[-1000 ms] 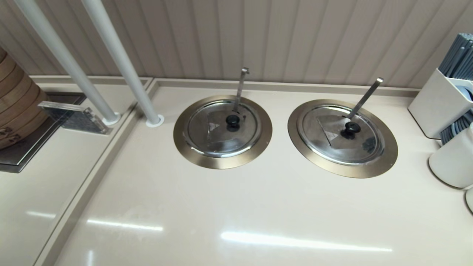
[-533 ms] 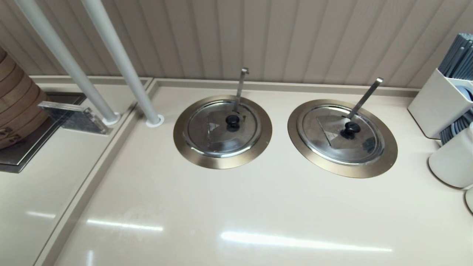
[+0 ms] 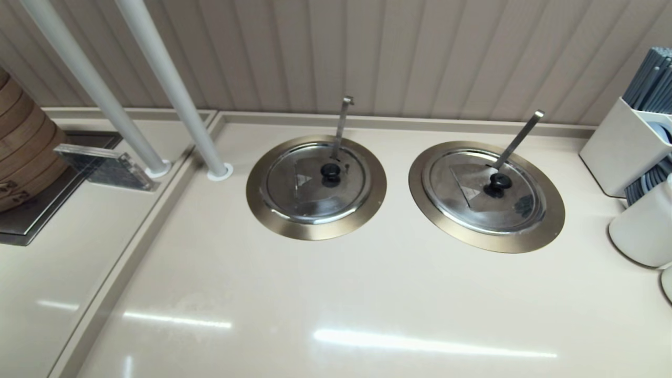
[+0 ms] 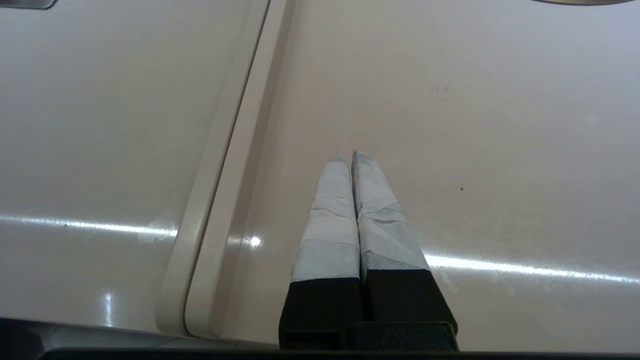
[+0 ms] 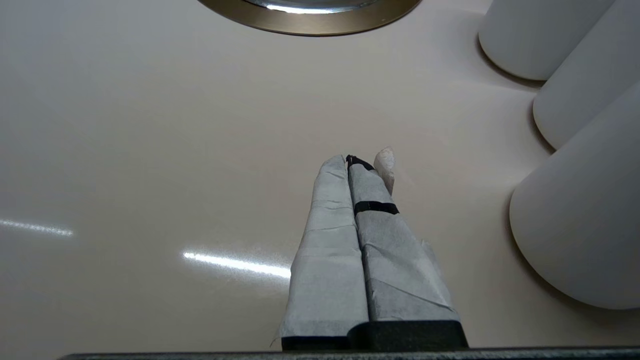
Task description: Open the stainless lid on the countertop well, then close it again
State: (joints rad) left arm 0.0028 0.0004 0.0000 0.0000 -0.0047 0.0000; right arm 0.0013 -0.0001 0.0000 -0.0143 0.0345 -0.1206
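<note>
In the head view the stainless lid [image 3: 485, 202] lies flat and closed on the right-hand countertop well, inside its bronze rim ring [image 3: 551, 223]. Its black knob [image 3: 500, 182] sits on the wedge-shaped flap, and the flat-tipped handle [image 3: 520, 139] leans out of the notch. Neither arm shows in the head view. My right gripper [image 5: 347, 159] is shut and empty above bare counter, well short of the ring's near edge [image 5: 310, 22]. My left gripper [image 4: 347, 156] is also shut and empty, over bare counter beside a raised seam [image 4: 225, 175].
The twin lid [image 3: 315, 194] with its upright hook-tipped handle [image 3: 342, 123] sits in the left well. White cylindrical containers [image 5: 580, 210] and a white holder [image 3: 625, 147] stand to the right. Two slanted white poles [image 3: 173, 89] and bamboo steamers [image 3: 21, 152] are at the left.
</note>
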